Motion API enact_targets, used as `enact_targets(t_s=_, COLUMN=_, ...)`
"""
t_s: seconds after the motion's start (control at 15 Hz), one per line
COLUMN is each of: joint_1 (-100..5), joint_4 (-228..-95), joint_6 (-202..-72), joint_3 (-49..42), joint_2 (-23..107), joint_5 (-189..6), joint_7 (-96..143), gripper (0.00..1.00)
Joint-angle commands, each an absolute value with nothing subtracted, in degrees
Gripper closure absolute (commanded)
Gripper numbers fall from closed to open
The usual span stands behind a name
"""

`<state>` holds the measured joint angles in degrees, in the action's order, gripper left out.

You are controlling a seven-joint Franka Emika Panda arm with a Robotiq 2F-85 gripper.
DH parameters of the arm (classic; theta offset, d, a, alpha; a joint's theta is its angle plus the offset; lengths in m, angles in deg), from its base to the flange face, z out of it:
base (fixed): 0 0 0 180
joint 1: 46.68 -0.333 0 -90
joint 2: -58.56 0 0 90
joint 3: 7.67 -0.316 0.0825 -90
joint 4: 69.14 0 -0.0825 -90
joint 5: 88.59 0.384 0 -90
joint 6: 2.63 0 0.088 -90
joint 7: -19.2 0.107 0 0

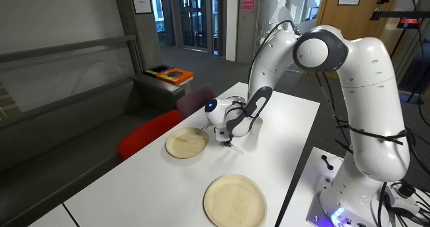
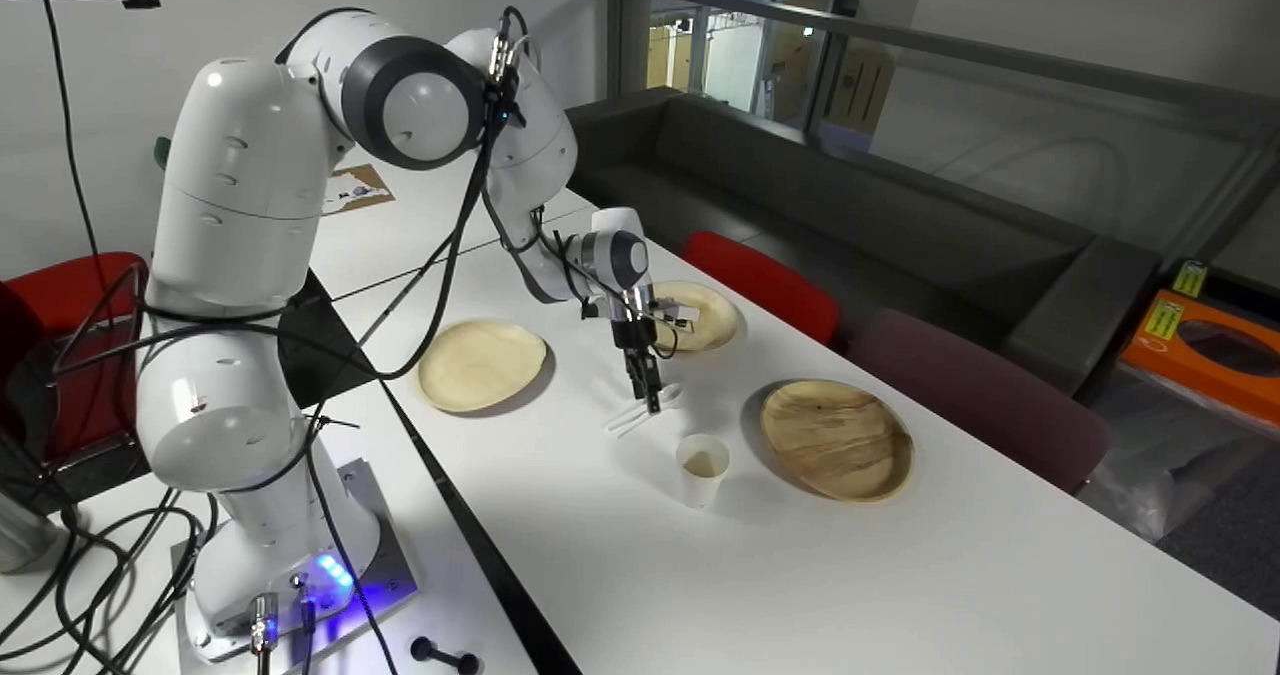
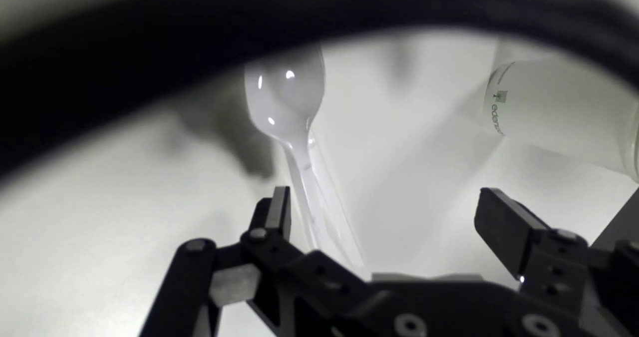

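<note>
Arm [image 1: 315,52] in an arch from lower right to mid-frame in an exterior view. Fully spread gripper [image 3: 384,197], aimed downward, nothing in its grasp. In the wrist view: white spoon [image 3: 287,107] left of centre, handle seen just beside one jaw; blurred dark band [image 3: 319,12] across the top, over the spoon's tip; cup [image 3: 559,112] upper right. In both exterior views, plates [image 2: 838,440] nearby.

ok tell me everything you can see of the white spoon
The white spoon looks like glossy plastic, with a rounded bowl and a slim handle. It lies on the white table beside another white utensil, which it seems to overlap. In the wrist view the bowl's tip is hidden behind a dark blurred band, and the handle shows between the fingers of the open gripper, closer to one. Nothing grips it; whether a finger touches it cannot be told.
</note>
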<state>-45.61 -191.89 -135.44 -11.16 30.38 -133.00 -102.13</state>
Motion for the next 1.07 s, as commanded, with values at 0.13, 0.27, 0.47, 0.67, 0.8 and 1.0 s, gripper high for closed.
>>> enact_targets(t_s=0.13, joint_1=-44.31, joint_4=-189.17, joint_6=-135.04, joint_3=-10.95, joint_2=28.71, joint_5=-131.65, joint_7=-107.49, gripper=0.00)
enact_targets(t_s=0.27, joint_1=-44.26, joint_4=-188.54, joint_6=-134.83, joint_3=-10.73, joint_2=27.95, joint_5=-131.45, joint_7=-108.02, gripper=0.00)
enact_targets(t_s=0.47, joint_1=-44.33, joint_4=-187.73, joint_6=-134.57, joint_3=-10.50, joint_2=26.85, joint_5=-131.30, joint_7=-107.94, gripper=0.00)
enact_targets(t_s=0.67, joint_1=-44.35, joint_4=-187.10, joint_6=-134.37, joint_3=-10.42, joint_2=25.99, joint_5=-131.03, joint_7=-107.78, gripper=0.01)
enact_targets(t_s=0.8, joint_1=-44.33, joint_4=-186.71, joint_6=-134.23, joint_3=-10.38, joint_2=25.74, joint_5=-130.78, joint_7=-107.84, gripper=0.19)
enact_targets(t_s=1.0, joint_1=-44.33, joint_4=-186.22, joint_6=-134.01, joint_3=-10.34, joint_2=25.66, joint_5=-130.42, joint_7=-107.86, gripper=0.45)
